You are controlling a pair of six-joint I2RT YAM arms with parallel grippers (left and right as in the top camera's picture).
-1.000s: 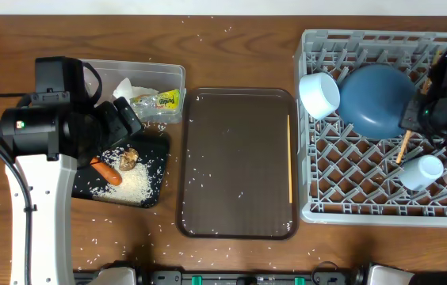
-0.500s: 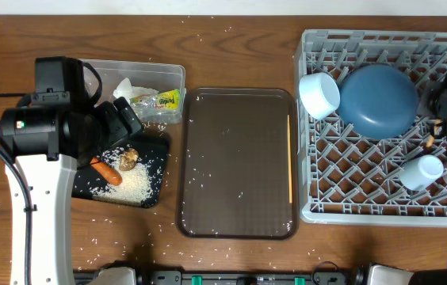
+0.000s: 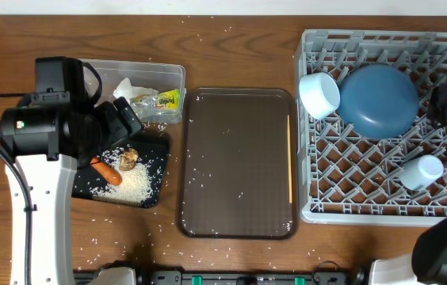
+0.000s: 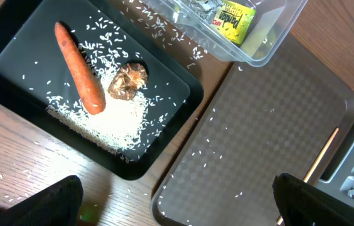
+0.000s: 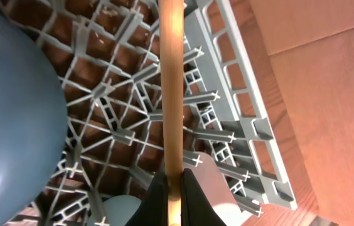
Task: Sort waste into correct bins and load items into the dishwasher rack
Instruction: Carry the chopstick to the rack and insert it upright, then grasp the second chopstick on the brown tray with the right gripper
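right gripper [image 5: 172, 183]: clenched on the chopstick [image 5: 171, 75]
chopstick: light, stiff, slick wood; runs ahead of the fingers, over the rack [image 5: 246, 119]
hold: probably pivots; pinch mid-length
left gripper [image 4: 180, 210]: spread, empty

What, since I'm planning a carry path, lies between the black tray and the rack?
In the overhead view, the brown tray fills that stretch, a chopstick lying along its edge nearest the rack.

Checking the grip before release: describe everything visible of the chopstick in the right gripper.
The chopstick is a thin, straight stick of light brown wood. The shut right gripper pinches it partway along between its dark fingers. It extends over the grey dishwasher rack, beside the blue bowl; its far tip is out of frame.
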